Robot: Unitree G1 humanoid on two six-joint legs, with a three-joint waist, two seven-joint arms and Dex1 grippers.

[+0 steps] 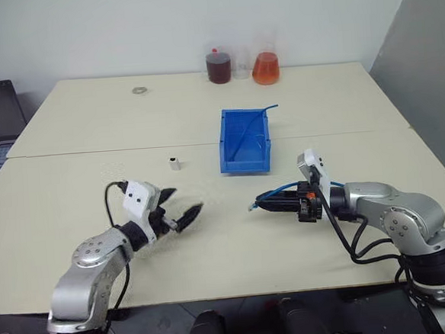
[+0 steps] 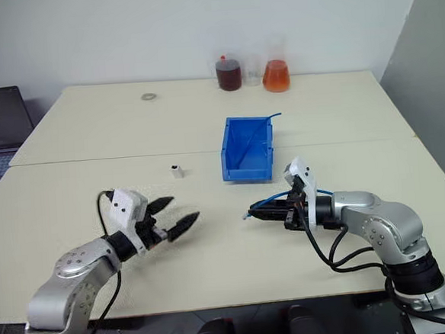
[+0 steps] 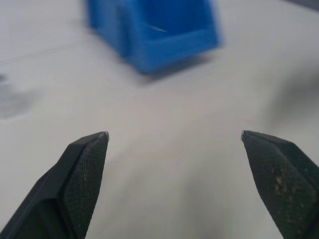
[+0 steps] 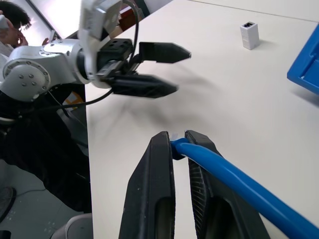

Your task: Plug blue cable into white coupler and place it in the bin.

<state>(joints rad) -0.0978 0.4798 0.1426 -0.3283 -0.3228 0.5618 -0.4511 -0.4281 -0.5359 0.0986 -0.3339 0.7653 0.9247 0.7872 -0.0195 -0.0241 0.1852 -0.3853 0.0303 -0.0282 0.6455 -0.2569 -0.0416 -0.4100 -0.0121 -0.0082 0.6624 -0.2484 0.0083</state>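
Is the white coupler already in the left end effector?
No, the white coupler stands alone on the table, apart from the open left end effector.

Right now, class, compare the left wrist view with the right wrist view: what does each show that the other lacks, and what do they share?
The left wrist view alone has the left claw's own two black fingers close up, spread wide with nothing between them, and the bin's open inside.

The right wrist view alone has the right claw shut on the blue cable near its tip, the white coupler standing upright on the table, apart from both claws, and a person at the frame's corner.

Both share the pale table and some part of the blue bin.
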